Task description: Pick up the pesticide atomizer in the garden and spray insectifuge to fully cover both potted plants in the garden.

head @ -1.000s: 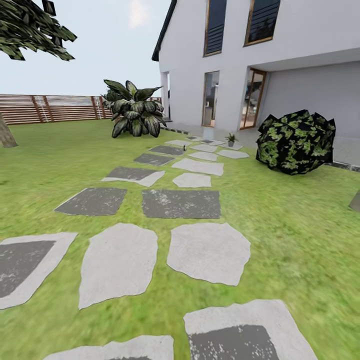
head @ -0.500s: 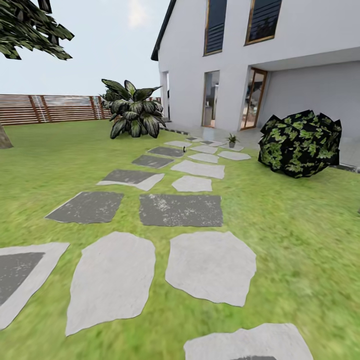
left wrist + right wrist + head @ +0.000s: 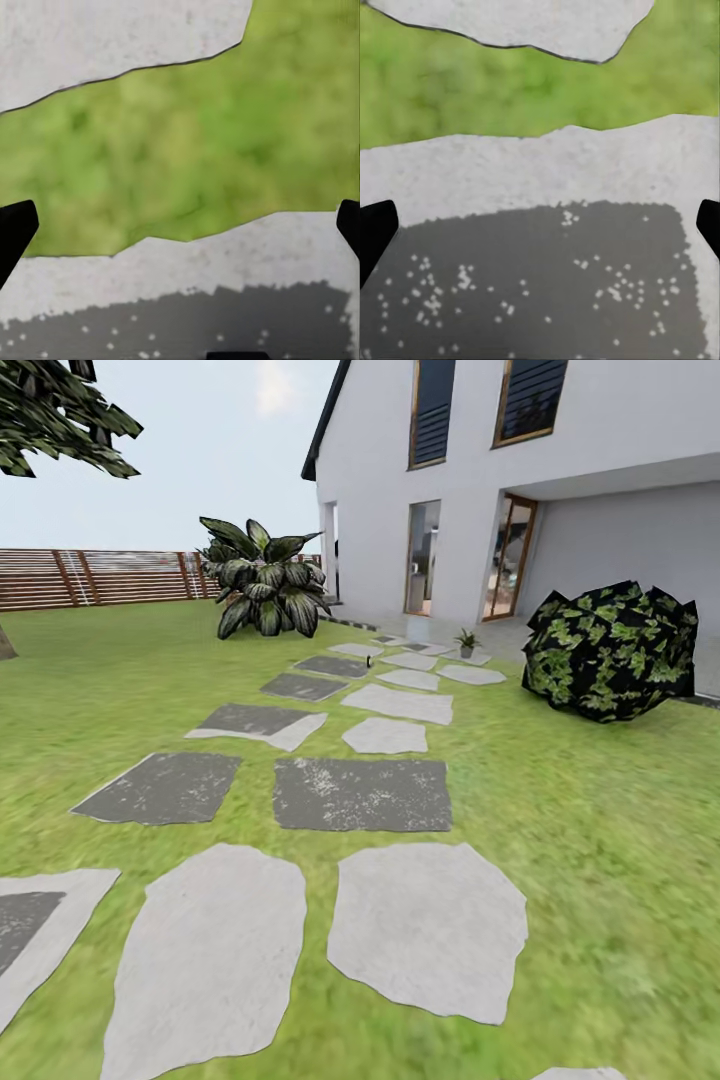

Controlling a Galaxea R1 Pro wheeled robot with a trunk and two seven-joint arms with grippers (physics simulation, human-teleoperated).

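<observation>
One small potted plant (image 3: 465, 642) with pointed green leaves stands far ahead on the pale paving by the house door. A tiny dark upright thing (image 3: 369, 658) sits among the far stepping stones, too small to identify, so I cannot tell whether it is the pesticide atomizer. In the left wrist view my left gripper (image 3: 180, 225) hangs open over grass and stone, with nothing between its dark fingertips (image 3: 15, 229). My right gripper (image 3: 540, 225) is likewise open and empty above a grey stone slab, its fingertips (image 3: 375, 225) at the picture's edges.
A path of pale and dark stepping stones (image 3: 360, 793) runs across the lawn toward the white house (image 3: 520, 490). A dark leafy bush (image 3: 612, 650) stands right of the path, a broad-leaved plant (image 3: 262, 588) left of it. A brown slatted fence (image 3: 100, 578) closes the back left.
The whole head view has shifted: the camera has rolled forward along the path, so the near stones slid down and grew, and the bush drifted right.
</observation>
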